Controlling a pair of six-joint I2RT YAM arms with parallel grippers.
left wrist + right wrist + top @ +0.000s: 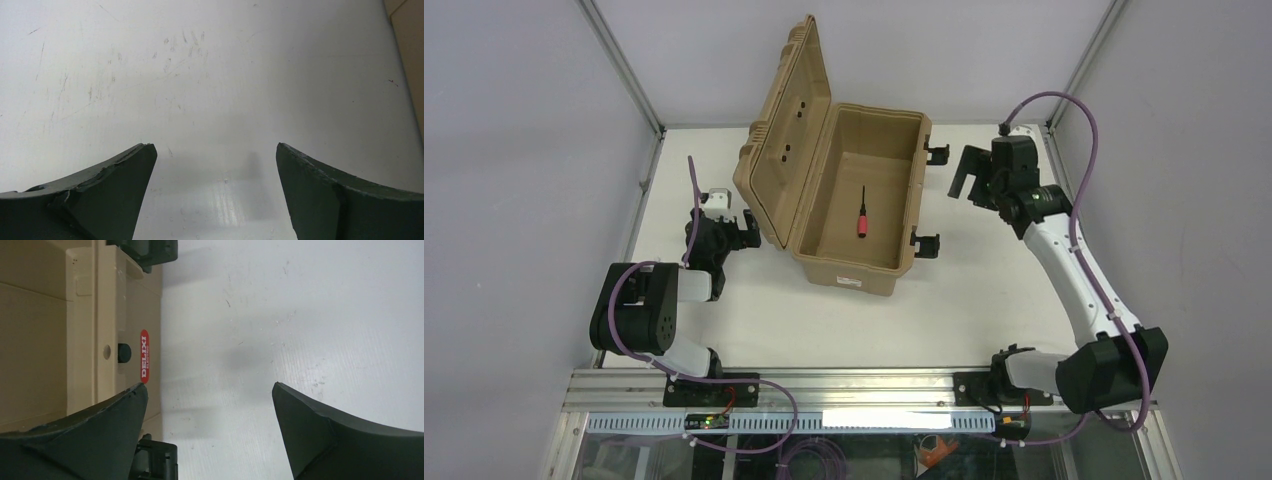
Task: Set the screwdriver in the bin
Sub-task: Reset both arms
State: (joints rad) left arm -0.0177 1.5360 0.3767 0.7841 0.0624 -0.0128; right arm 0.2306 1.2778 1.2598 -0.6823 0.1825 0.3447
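The screwdriver [862, 213], red handle and thin black shaft, lies on the floor inside the tan bin [904, 190], whose ribbed lid [786, 120] stands open to the left. My left gripper [746, 228] is open and empty, low over the table just left of the lid; its wrist view shows only bare table between the fingers [120, 190]. My right gripper [969, 172] is open and empty, to the right of the bin. Its wrist view shows the bin's right wall [127, 305] with a red label [144, 356]. The screwdriver is out of both wrist views.
Two black latches [938, 153] [926, 245] stick out from the bin's right side toward my right gripper; they also show in the right wrist view [150, 247]. A white label [849, 281] is on the bin's near wall. Grey walls enclose the white table [984, 290].
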